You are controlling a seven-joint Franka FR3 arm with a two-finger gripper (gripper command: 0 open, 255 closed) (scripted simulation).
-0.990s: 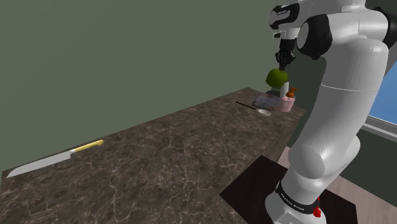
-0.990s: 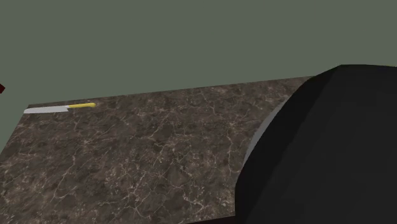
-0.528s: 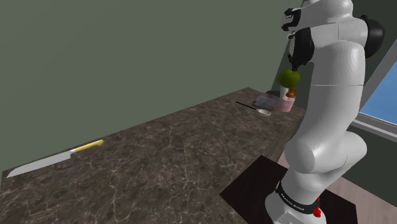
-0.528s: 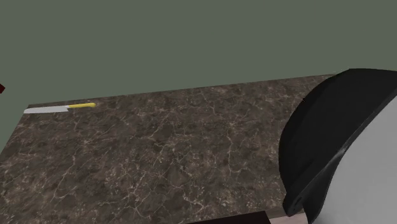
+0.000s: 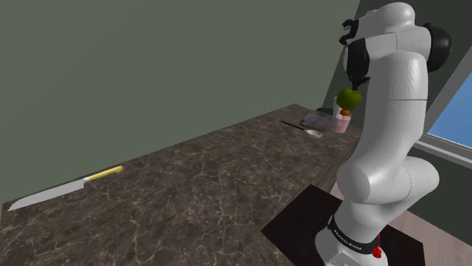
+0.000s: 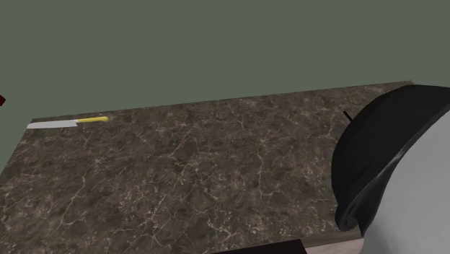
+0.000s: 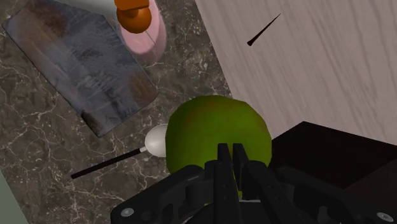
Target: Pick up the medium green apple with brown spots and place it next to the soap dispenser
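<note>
Dark marbled tabletop [image 5: 189, 181]; we see black fingers [image 7: 222, 168] closed on a green apple [image 5: 349, 97], aloft near the pink soap dispenser [image 5: 343, 123].

Wrist view: the gripper [image 7: 230, 153] covers the apple's [image 7: 216, 127] near side. The apple hides part of the spoon [image 7: 154, 140] bowl. The dispenser [image 7: 143, 28] is cut off by the picture edge.

Shoulder view: the apple covers a small part of the dispenser.

Second exterior view: the arm hides a counter [image 6: 180, 180] corner. A red object [image 6: 2, 99], cut by the edge, is unidentifiable.
</note>
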